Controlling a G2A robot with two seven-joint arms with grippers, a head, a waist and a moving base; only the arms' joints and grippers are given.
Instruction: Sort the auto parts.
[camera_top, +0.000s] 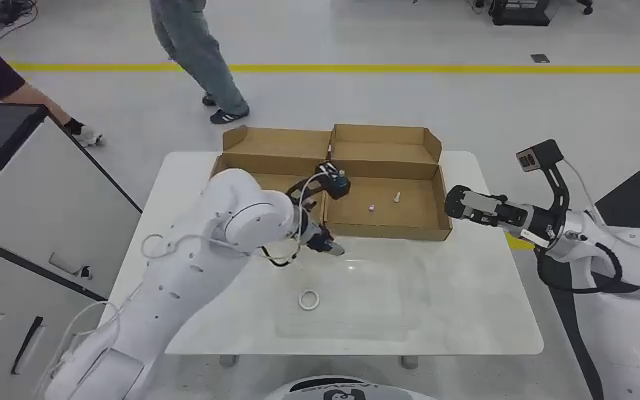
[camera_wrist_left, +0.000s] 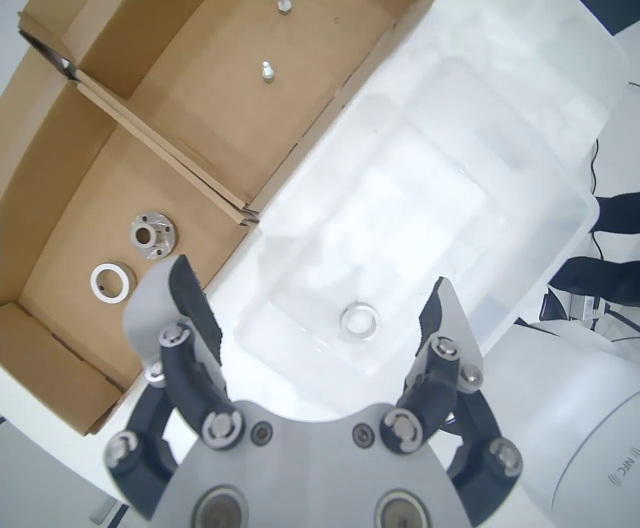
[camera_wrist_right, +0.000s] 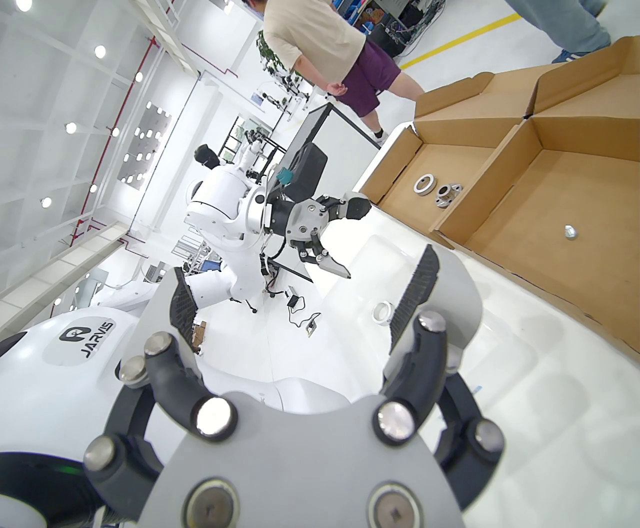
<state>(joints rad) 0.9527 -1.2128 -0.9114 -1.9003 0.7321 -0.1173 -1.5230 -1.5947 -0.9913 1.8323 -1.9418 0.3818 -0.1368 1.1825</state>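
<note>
in the middle of the top view, our left claw (camera_top: 325, 243) hangs wide open and empty, over the spot where the cardboard boxes meet the clear tray (camera_top: 390, 315). we reckon that's a between-trips spot. the left box (camera_wrist_left: 65, 240) already has a ring (camera_wrist_left: 111, 282) and a flanged hub (camera_wrist_left: 151, 235) lying side by side. one more loose ring (camera_wrist_left: 359, 321) lies flat in the tray, lower centre of the top view, just ahead of the spread fingers. so round flat bits seem to go left, and the right box (camera_top: 415, 212) has a small stud (camera_wrist_left: 267, 72) plus a second one near it.

our right claw (camera_top: 452, 200) sits at the right of the top view, just off the right box's end, also open with nothing in it. probably parked out of the way.

the desk (camera_top: 470, 310) is plain white and glossy, so the clear tray is hard to pick out on it. grey floor behind, with a yellow line (camera_top: 400, 68) across the top of the frame.
</note>
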